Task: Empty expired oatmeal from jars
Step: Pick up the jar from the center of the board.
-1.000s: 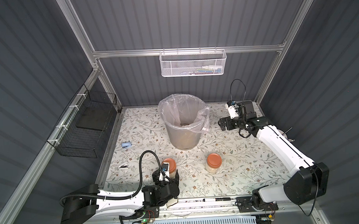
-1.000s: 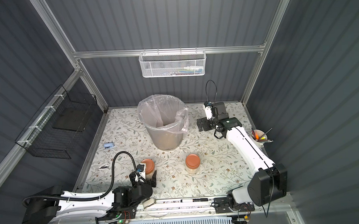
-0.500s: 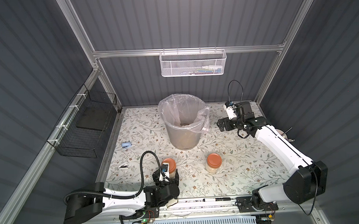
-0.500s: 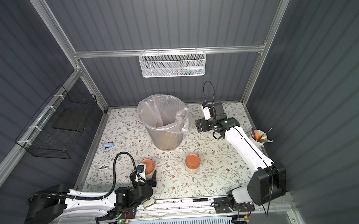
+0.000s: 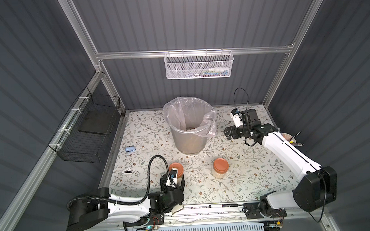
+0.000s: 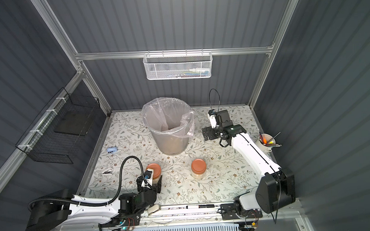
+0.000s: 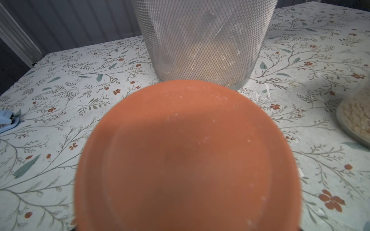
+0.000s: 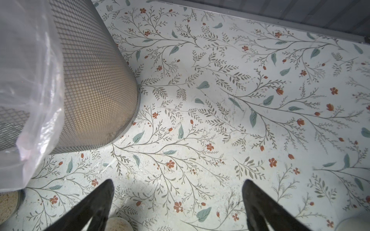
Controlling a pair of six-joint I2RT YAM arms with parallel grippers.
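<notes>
Here, my left tool point(image 5: 173, 178) straddles the jar point(image 5: 177, 166) near the desk's point(image 5: 245, 173) front edge, and I cannot tell whether it grips. My right tool point(image 5: 228, 133) is spread wide, empty. Next: clamp firmly, unscrew the lid point(image 7: 200, 150).

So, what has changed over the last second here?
The left gripper, straddling the left clear glass jar with a terracotta lid, narrowed its jaws around it; grip uncertain. The open right gripper edged toward the grey mesh plastic-lined bin. That jar shifted slightly right; the other matching jar and the bin stayed put.
</notes>
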